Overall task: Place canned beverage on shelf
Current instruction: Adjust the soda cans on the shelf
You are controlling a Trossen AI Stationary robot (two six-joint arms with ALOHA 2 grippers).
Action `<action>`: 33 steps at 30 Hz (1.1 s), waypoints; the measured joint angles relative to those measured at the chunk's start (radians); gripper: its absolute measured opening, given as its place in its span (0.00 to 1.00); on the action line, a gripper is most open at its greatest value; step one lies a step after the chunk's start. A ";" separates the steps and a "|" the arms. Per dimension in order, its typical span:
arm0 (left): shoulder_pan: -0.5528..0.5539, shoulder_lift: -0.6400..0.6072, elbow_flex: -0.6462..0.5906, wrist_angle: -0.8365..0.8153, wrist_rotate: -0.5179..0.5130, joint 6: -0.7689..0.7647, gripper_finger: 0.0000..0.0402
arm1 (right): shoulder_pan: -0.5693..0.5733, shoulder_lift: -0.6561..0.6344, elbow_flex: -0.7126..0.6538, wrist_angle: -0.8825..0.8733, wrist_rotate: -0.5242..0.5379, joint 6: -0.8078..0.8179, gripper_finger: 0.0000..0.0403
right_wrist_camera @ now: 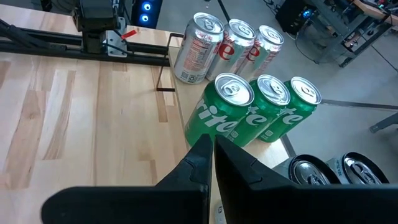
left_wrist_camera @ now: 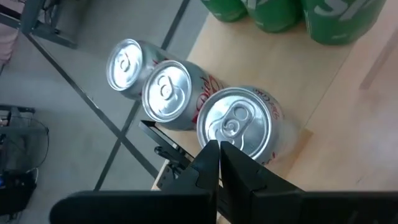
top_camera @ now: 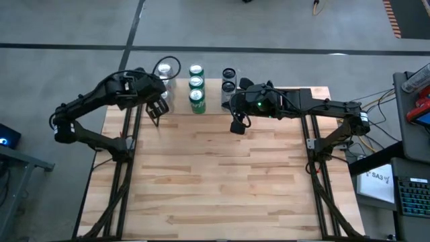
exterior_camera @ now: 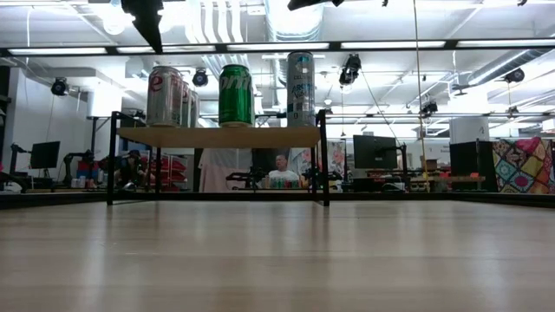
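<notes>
The shelf (exterior_camera: 221, 137) stands at the table's far edge on thin black legs. On it stand three rows of cans: silver-and-red cans (left_wrist_camera: 236, 124) at the left, green cans (right_wrist_camera: 227, 112) in the middle and pale blue cans (exterior_camera: 300, 88) at the right, all upright on their bases. My left gripper (left_wrist_camera: 219, 149) is shut and holds nothing. It hangs above and just near of the nearest silver can, touching none. My right gripper (right_wrist_camera: 210, 142) is also shut with nothing in it, raised over the table in front of the pale blue row.
The wide wooden tabletop (top_camera: 222, 175) lies bare in front of the shelf. The black frame rails (top_camera: 127, 168) of the arm mounts run along both sides. Beyond the far edge is grey floor, and a desk with a keyboard (top_camera: 413, 195) stands at the right.
</notes>
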 joint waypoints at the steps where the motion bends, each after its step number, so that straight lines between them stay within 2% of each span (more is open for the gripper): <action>1: 0.003 0.001 -0.008 0.000 0.000 0.002 0.00 | 0.000 0.000 0.000 0.000 0.000 0.000 0.02; 17: 0.023 0.012 -0.042 -0.004 0.004 -0.012 0.00 | 0.004 0.000 0.000 0.000 0.000 0.000 0.02; 26: 0.023 0.012 -0.043 -0.004 0.035 -0.013 0.00 | 0.015 0.000 0.000 -0.001 0.000 0.000 0.02; 33: 0.022 0.012 -0.043 -0.001 0.106 0.001 0.00 | 0.015 0.000 0.000 -0.001 0.000 0.000 0.02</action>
